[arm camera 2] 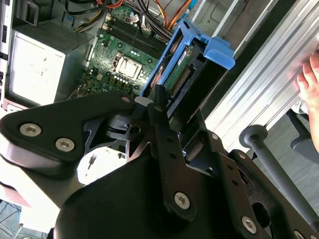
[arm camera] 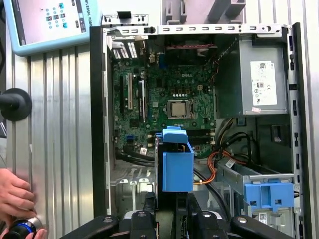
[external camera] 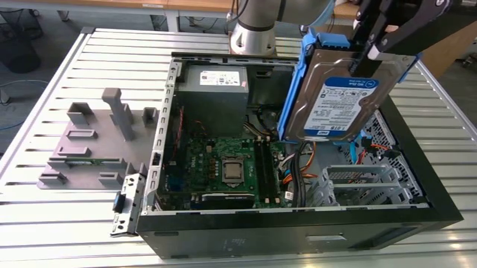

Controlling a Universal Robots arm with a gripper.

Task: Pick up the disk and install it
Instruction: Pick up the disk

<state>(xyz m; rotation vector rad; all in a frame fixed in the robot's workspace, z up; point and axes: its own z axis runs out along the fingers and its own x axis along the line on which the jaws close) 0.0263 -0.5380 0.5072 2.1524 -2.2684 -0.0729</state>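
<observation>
A: Holding anything?

B: Yes. Clamped shut, by the black metal gripper (external camera: 365,58), on the upper edge of the flat silver-grey metal disk (external camera: 339,103) with white-and-blue label and blue plastic bracket.

A: Where, exactly?

B: Up in the air, standing on edge and a little tilted, over the open black computer case (external camera: 298,226) lying on the slatted metal table (external camera: 44,223). Hangs above the orange and black cables, between the green motherboard (external camera: 223,167) and the bare metal drive cage (external camera: 361,181).

A: And from the wrist?

B: Seen edge-on in the first wrist view, bracket end toward the camera. In the second wrist view, one black finger (arm camera 2: 158,107) flat against the disk's side.

A: Anything else nearby?

B: Large grey power supply box with white label (external camera: 212,89) inside the case, beside the motherboard. Grey plastic fixture block (external camera: 89,145) on the table, at the exterior view's left of the case. A second blue bracket (arm camera: 269,194) at the drive cage. A person's hand (arm camera: 15,196) on the table beside the case.
</observation>
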